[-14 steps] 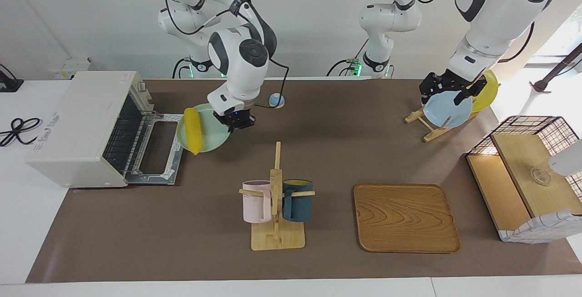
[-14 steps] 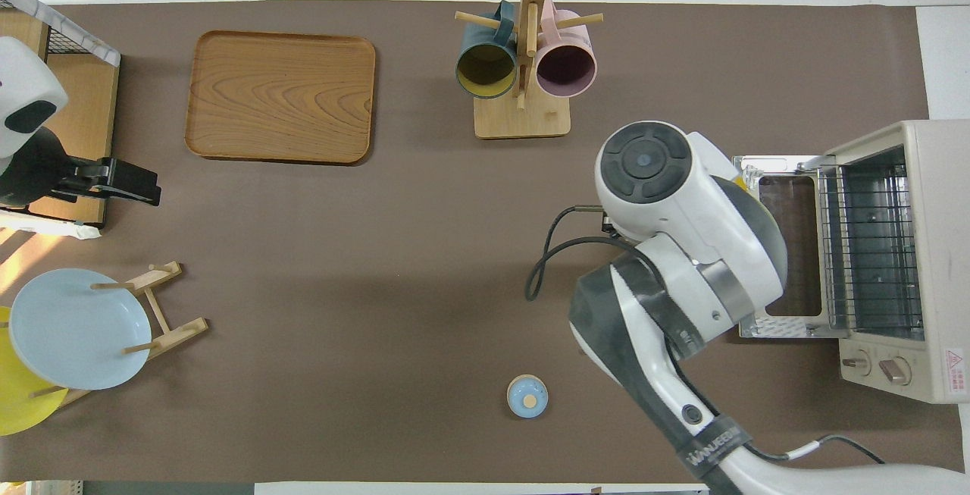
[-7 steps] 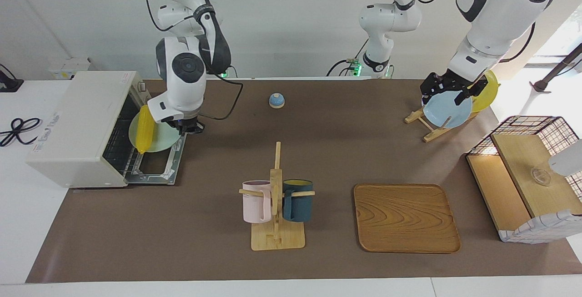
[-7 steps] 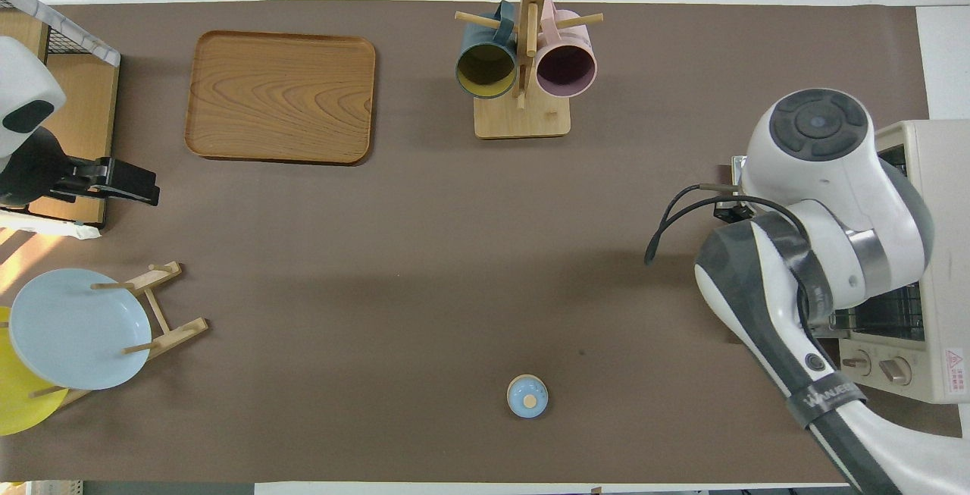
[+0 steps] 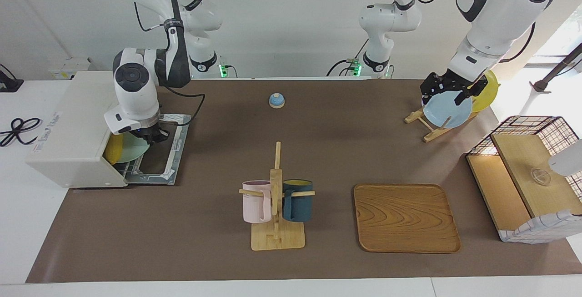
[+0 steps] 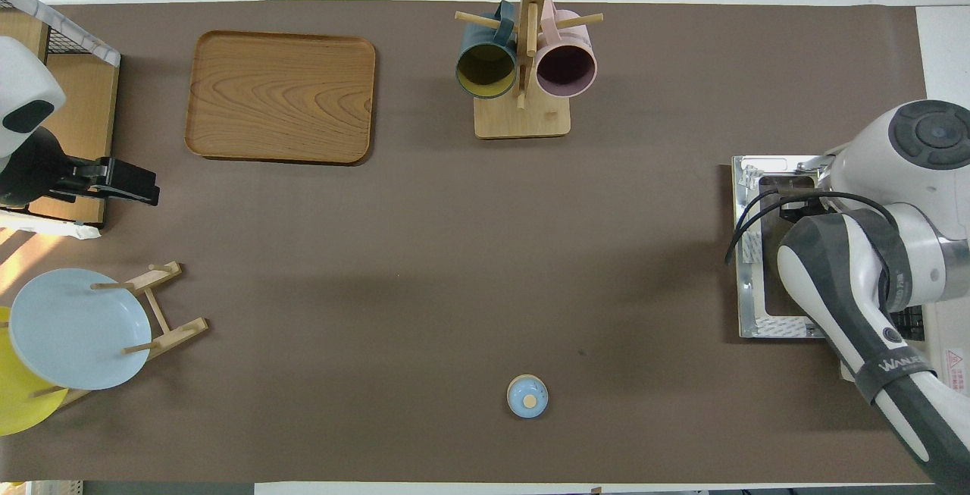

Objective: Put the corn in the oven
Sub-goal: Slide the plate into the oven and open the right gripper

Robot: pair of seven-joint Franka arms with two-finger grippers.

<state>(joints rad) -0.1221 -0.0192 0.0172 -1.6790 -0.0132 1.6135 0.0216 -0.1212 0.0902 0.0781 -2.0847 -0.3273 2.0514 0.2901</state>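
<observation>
Clamped fingers of the right gripper pinch the rim of a pale green plate, holding it level over the dropped-down door of the oven. On that plate, at the edge away from the fingers, lies the corn, a yellow cob whose one end is already under the oven's roof, so that only part of it shows in the facing view. In the overhead view the right arm covers plate and corn alike, and only the door shows beside it. Spread wide, the fingers of the left gripper hang clear of the blue plate that stands on edge in a wooden plate rack at the left arm's end of the table, with a yellow plate just beside it; no grip shows there, and this arm waits. Between the two grippers, near the robots, sits a small blue bell. Farther from the robots stand a mug stand with a pink mug and a dark blue mug, a wooden tray, and a wire basket shelf.
</observation>
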